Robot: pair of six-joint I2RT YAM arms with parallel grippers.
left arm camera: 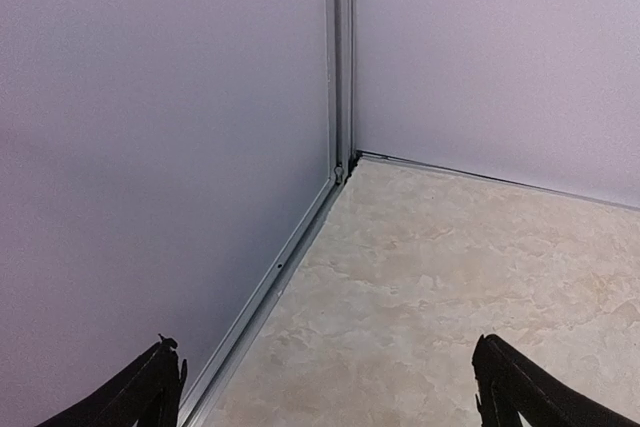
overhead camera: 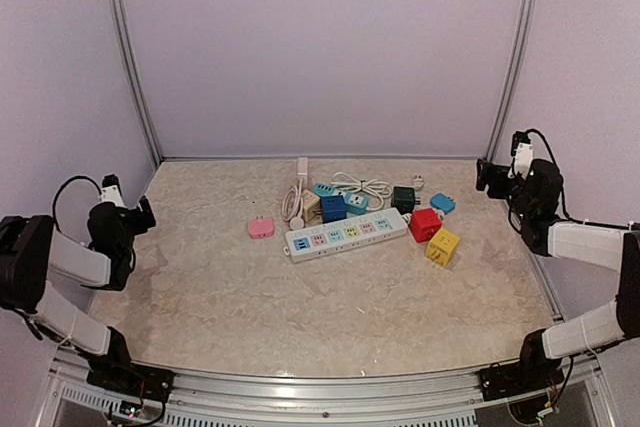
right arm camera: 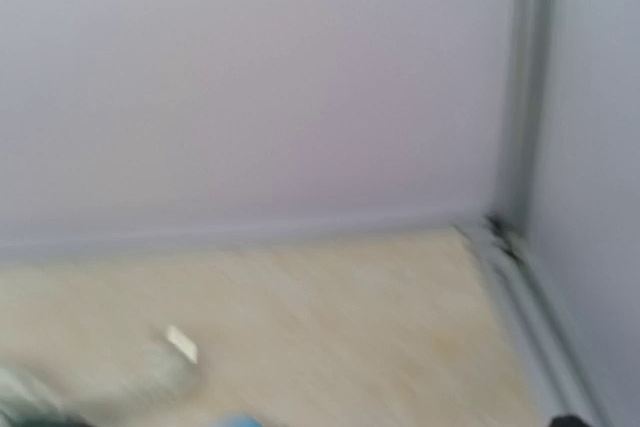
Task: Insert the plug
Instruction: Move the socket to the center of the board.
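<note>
Only the top view shows the power strip (overhead camera: 346,234), with a red adapter (overhead camera: 424,224) at its 3 o'clock. The left gripper (left arm camera: 326,362) and right gripper (overhead camera: 484,175) both gape wide, empty.

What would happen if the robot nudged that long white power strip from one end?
The power strip looks long, flat and rigid, so it would probably swivel rather than bend or tip. Its cord looks looped and floppy, so it may drag behind.
</note>
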